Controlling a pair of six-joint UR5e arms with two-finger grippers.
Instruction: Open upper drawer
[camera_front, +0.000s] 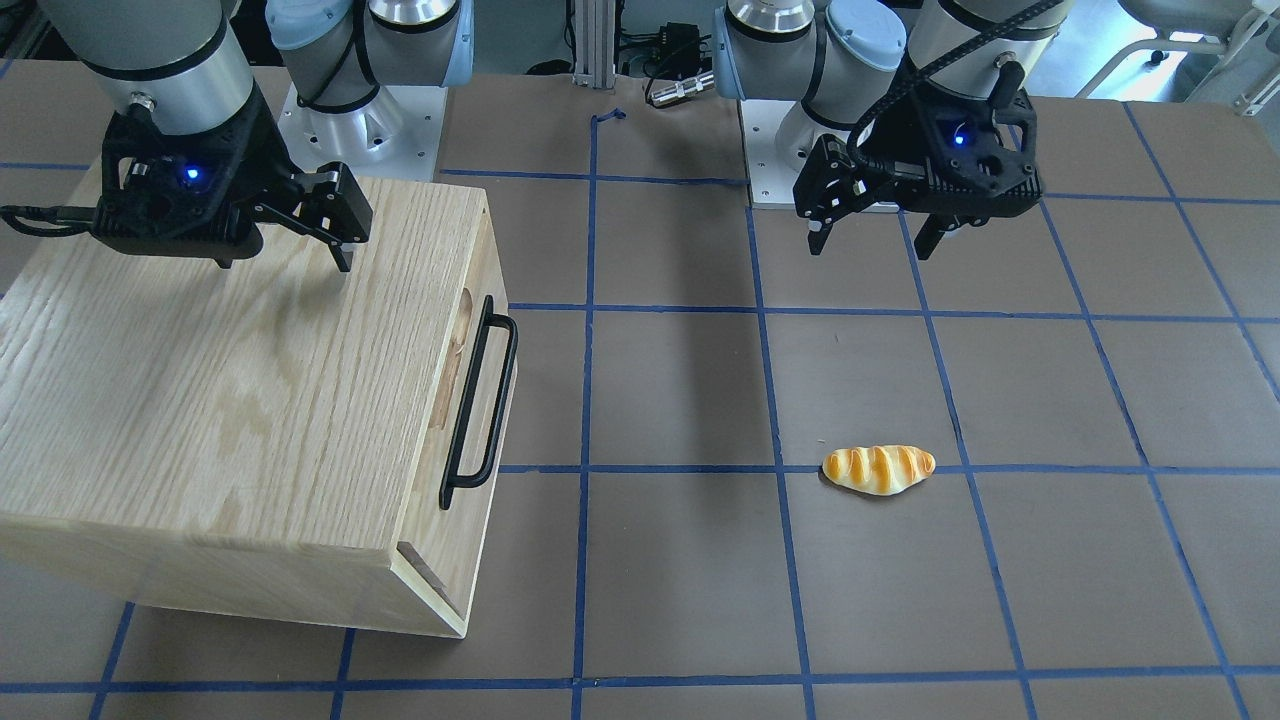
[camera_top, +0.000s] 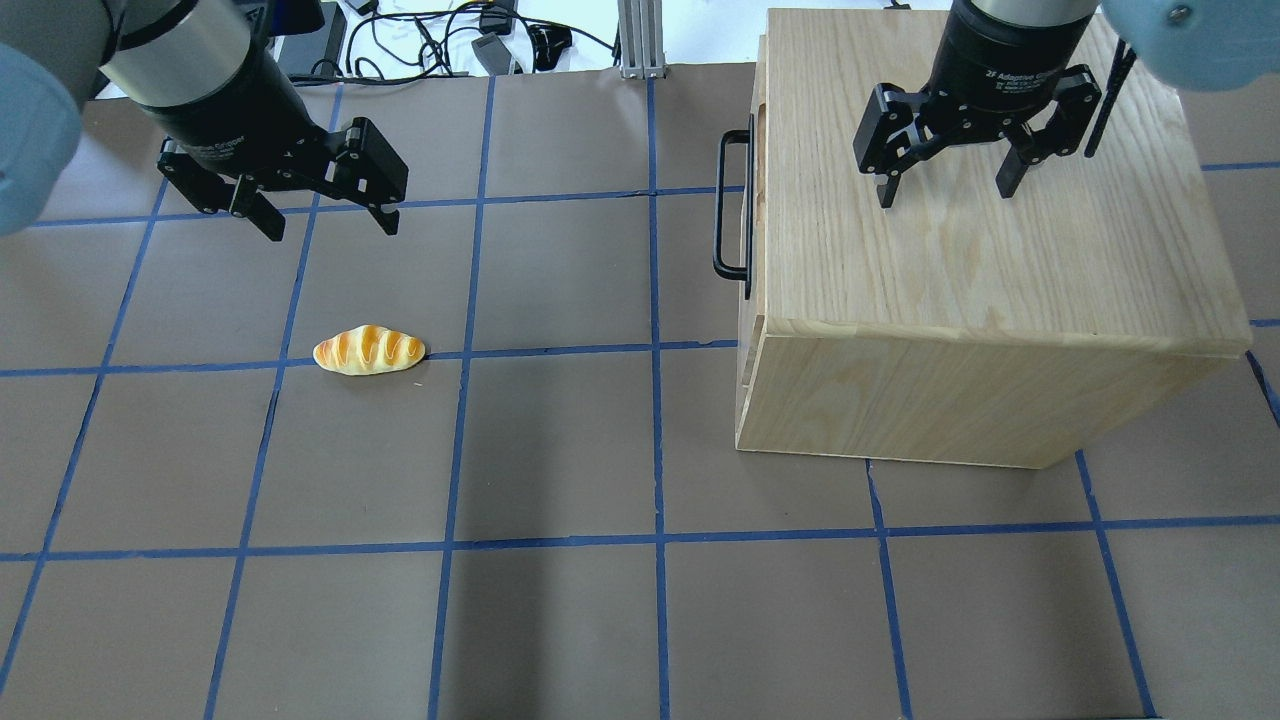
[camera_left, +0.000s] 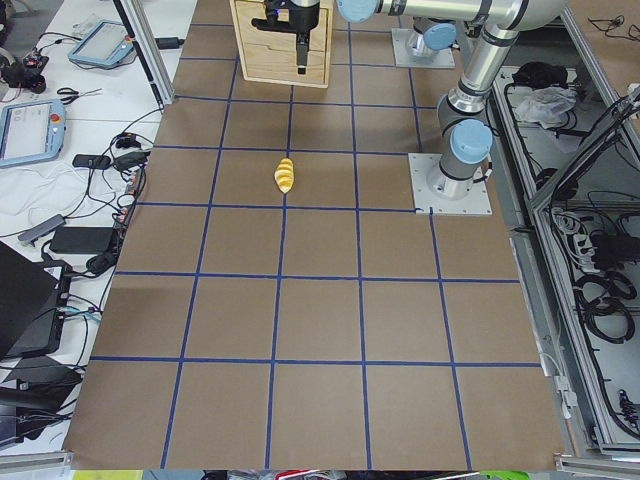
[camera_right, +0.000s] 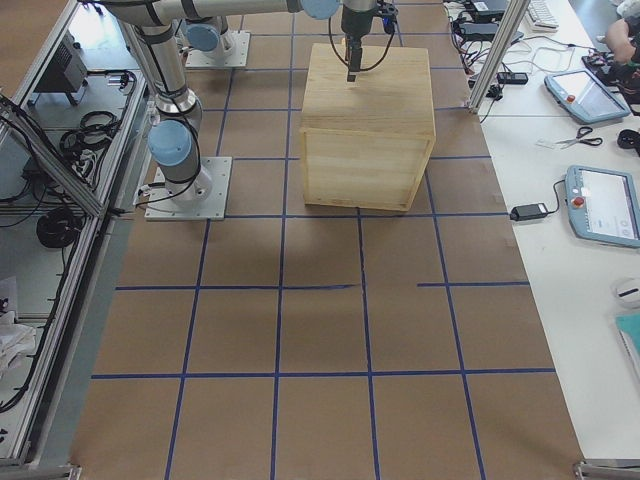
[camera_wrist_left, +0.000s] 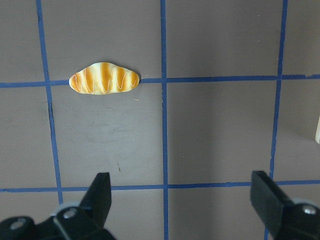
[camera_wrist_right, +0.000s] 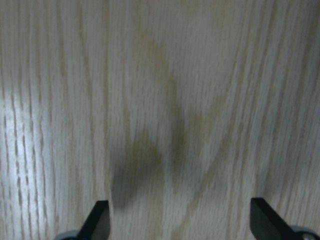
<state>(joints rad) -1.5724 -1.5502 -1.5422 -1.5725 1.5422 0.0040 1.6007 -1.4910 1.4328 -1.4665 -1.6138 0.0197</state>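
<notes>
The upper drawer (camera_front: 470, 290) is shut, its front flush with the oak cabinet (camera_front: 200, 380). Its long black bar handle (camera_front: 480, 400) and oblong slot face the table's middle. In the overhead view the drawer front (camera_top: 757, 150) shows as a thin strip behind the handle (camera_top: 722, 205). My right gripper (camera_top: 945, 190) hangs open and empty above the cabinet top (camera_top: 980, 250). Its wrist view shows only wood grain between the fingers (camera_wrist_right: 100, 220). My left gripper (camera_top: 325, 225) is open and empty above the table, well away from the drawer.
A toy bread loaf (camera_top: 368, 350) lies on the brown table with blue tape lines, just in front of my left gripper. It also shows in the left wrist view (camera_wrist_left: 104, 78). Cables and arm bases (camera_front: 360, 120) sit at the robot side.
</notes>
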